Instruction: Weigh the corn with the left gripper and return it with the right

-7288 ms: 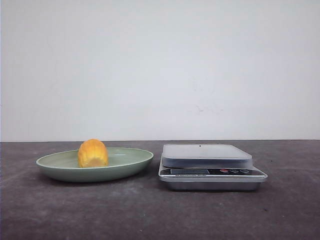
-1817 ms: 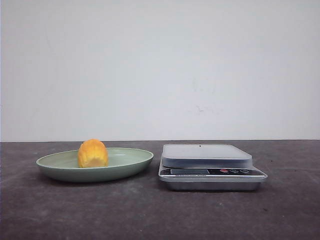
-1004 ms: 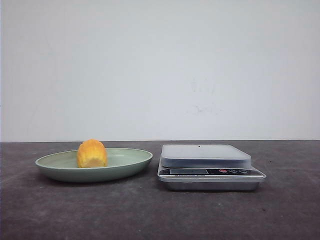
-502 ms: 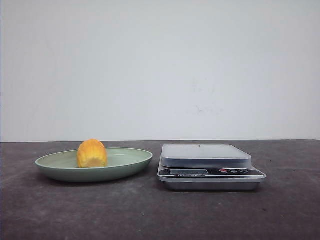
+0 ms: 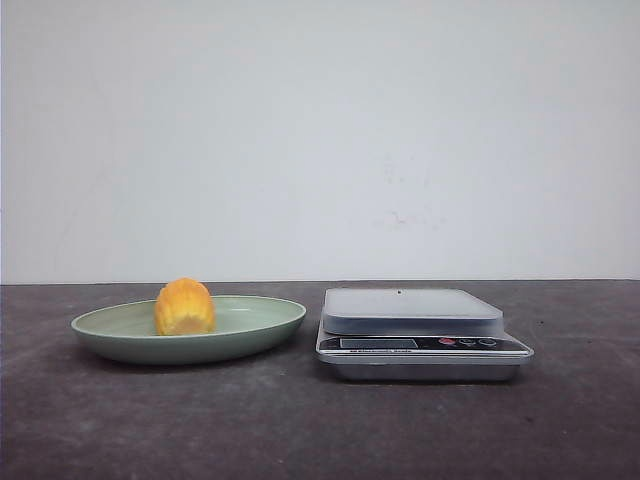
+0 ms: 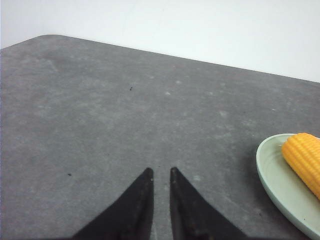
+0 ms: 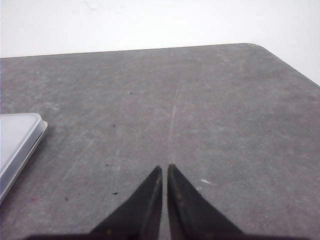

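Observation:
The corn (image 5: 185, 307), a stubby yellow-orange cob piece, lies on the middle of a pale green plate (image 5: 262, 331) left of the scale (image 5: 420, 345). No gripper shows in the front view. In the left wrist view my left gripper (image 6: 160, 171) hovers over bare table, its fingers nearly together with a slim gap and nothing between them. The corn (image 6: 305, 160) and plate (image 6: 272, 175) lie off to one side of it, apart. My right gripper (image 7: 164, 167) is shut over bare table, with the scale's platform (image 7: 15, 145) off to its side.
The silver scale has a flat grey platform (image 5: 410, 303) with nothing on it, and a display and buttons on its front face. A white wall stands behind the dark grey table (image 5: 320, 430). The table's rounded far corners show in both wrist views.

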`<act>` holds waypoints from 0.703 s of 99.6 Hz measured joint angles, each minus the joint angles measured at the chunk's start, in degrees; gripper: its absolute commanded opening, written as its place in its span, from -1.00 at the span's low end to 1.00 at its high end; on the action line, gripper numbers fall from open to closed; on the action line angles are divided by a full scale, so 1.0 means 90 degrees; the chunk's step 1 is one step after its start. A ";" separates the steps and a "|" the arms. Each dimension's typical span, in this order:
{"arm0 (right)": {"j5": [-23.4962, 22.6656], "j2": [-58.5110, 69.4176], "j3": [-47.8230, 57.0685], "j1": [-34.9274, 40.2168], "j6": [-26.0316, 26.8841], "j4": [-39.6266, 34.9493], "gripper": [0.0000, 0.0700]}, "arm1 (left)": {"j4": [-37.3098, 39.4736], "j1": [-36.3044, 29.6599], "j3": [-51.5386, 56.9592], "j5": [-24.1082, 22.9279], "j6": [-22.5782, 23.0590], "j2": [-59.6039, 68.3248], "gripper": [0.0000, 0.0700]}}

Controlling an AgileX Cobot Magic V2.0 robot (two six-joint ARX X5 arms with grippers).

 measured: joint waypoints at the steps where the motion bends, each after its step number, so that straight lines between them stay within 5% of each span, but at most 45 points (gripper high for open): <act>1: -0.0002 0.0000 0.0000 0.0000 0.0000 0.0002 -0.97 | 0.0000 0.0000 0.0000 0.0000 0.0000 0.0000 -0.96; 70: 0.0022 0.0000 -0.0015 0.0000 0.0000 0.0073 -0.97 | 0.0000 0.0000 0.0000 -0.0002 0.0000 0.0000 -0.96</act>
